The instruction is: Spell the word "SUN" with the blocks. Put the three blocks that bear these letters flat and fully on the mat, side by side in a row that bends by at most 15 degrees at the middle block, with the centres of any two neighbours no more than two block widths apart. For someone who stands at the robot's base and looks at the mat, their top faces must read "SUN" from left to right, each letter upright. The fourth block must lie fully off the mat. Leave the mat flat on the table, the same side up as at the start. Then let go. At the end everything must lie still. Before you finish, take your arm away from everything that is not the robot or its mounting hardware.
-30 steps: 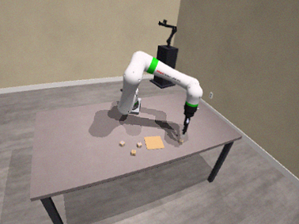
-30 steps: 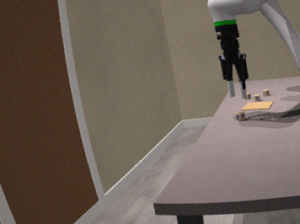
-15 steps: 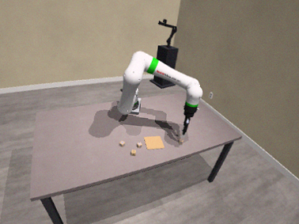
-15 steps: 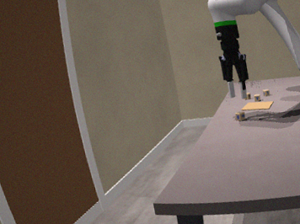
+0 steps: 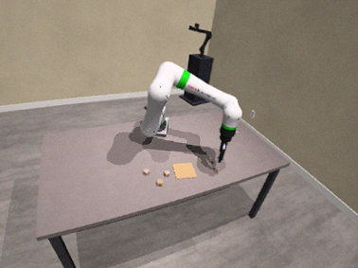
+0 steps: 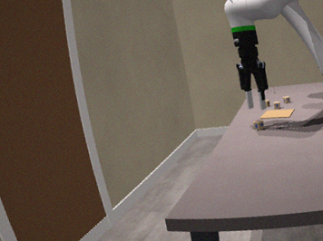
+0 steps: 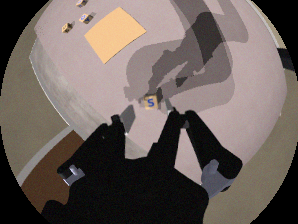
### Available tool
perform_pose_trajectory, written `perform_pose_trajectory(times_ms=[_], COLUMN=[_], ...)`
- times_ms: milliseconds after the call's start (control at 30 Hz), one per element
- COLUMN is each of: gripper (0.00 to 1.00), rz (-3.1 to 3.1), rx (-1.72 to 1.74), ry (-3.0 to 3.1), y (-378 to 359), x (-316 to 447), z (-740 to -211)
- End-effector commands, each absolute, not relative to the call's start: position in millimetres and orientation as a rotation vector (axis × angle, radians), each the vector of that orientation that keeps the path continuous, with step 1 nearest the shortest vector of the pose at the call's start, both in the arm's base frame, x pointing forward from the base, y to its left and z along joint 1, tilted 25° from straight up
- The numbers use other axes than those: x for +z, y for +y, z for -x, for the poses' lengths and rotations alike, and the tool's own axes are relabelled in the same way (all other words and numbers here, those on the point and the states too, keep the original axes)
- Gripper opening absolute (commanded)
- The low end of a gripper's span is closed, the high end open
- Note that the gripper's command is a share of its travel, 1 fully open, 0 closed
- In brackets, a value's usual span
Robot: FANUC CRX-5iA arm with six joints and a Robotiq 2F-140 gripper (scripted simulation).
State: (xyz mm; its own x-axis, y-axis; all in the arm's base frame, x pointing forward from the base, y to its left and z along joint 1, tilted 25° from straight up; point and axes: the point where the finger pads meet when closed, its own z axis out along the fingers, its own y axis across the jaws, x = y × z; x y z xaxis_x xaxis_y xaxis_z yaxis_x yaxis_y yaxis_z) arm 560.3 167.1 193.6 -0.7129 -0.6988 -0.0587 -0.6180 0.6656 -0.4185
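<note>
The block with a blue S on top (image 5: 216, 169) (image 6: 259, 125) (image 7: 151, 103) lies on the table beside the mat, off it. My gripper (image 5: 219, 163) (image 6: 257, 106) (image 7: 149, 108) is over this block, its fingers partly open and empty, with the fingertips above the block top. The orange mat (image 5: 185, 171) (image 6: 277, 114) (image 7: 116, 35) lies flat and bears no block. Past its other side stand a block nearest the mat (image 5: 166, 174) (image 6: 277, 105) (image 7: 86, 18), one nearer the table's front edge (image 5: 160, 182) (image 6: 267, 104) (image 7: 67, 28), and one farthest away (image 5: 146, 172) (image 6: 287, 99) (image 7: 81, 3). Their letters are too small to read.
The table (image 5: 87, 180) (image 6: 266, 175) carries the robot's base behind the mat. The arm's shadow falls across the tabletop behind and beside the mat. The table's front edge runs not far from the S block. A black stand (image 5: 198, 77) is on the floor behind the table.
</note>
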Motion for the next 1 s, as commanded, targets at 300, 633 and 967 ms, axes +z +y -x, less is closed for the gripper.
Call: perform_pose_trajectory(times_ms=[300,633,967], gripper=[0.4,0.4,0.4], rz=[1.069,1.069,1.069], rx=[-0.552,-0.552,-0.552], ry=[2.666,2.666,2.666], y=[163.1,159.8,158.4], x=[179.2,167.5,162.7], z=[-566.1,-570.8,-572.6])
